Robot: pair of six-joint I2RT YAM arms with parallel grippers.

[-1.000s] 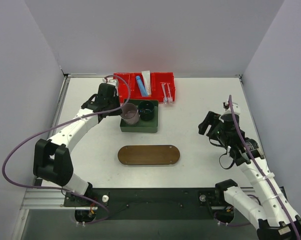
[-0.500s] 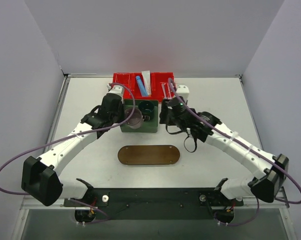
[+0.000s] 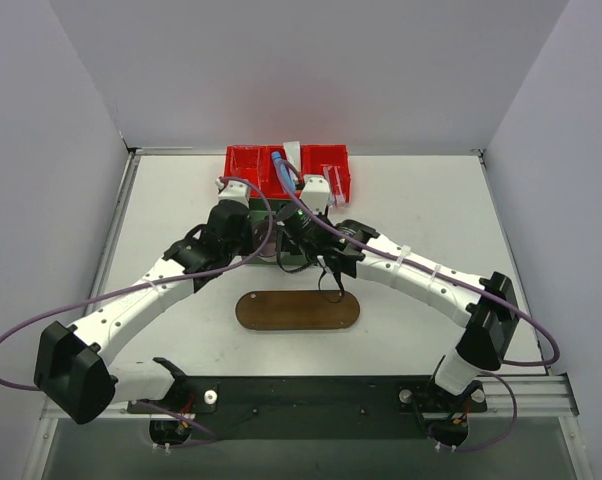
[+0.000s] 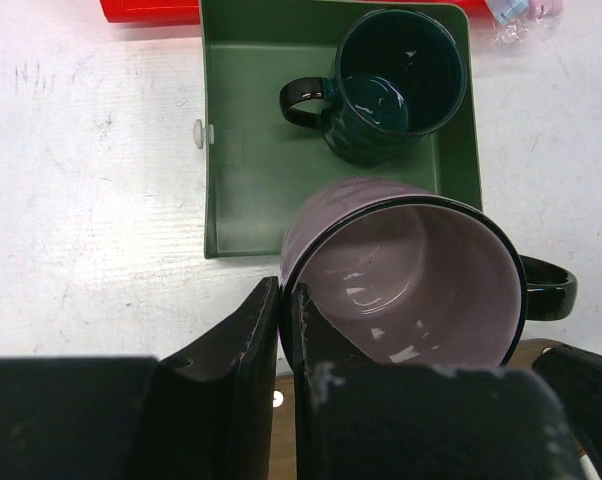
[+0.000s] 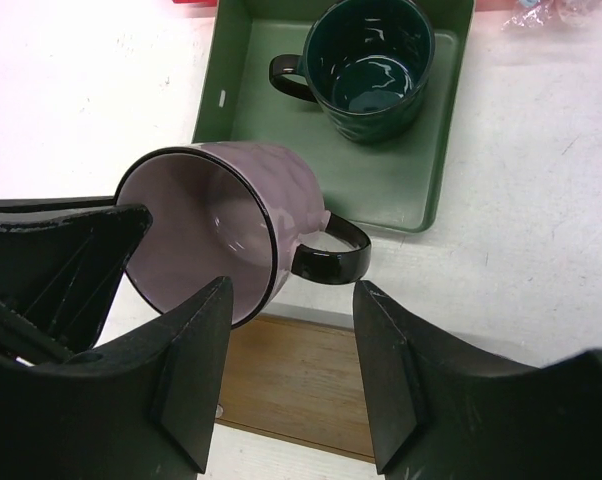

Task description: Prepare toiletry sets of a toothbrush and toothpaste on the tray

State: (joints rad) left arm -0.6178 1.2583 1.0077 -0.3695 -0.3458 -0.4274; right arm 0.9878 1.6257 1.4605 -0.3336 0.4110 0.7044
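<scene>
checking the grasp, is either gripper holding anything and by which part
Left gripper pinches the lilac mug by its rim wall; right gripper is open, holding nothing.

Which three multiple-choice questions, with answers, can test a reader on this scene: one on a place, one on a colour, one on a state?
1. Where does the dark green mug stand?
A. on a stack of plates
B. in the green box
C. inside a drawer

2. What colour is the outside of the tilted mug that the left pincer grips by the rim?
A. pale purple
B. yellow
C. orange

3. In what state is the right pincer?
A. shut on a spoon
B. shut on a cloth
C. open

Answers:
1 B: both wrist views show it upright on the floor of the box.
2 A: its outer wall is pale purple, with a black rim and handle.
3 C: its fingers stand wide apart, with the handle of the tilted mug just ahead of the gap.
</scene>
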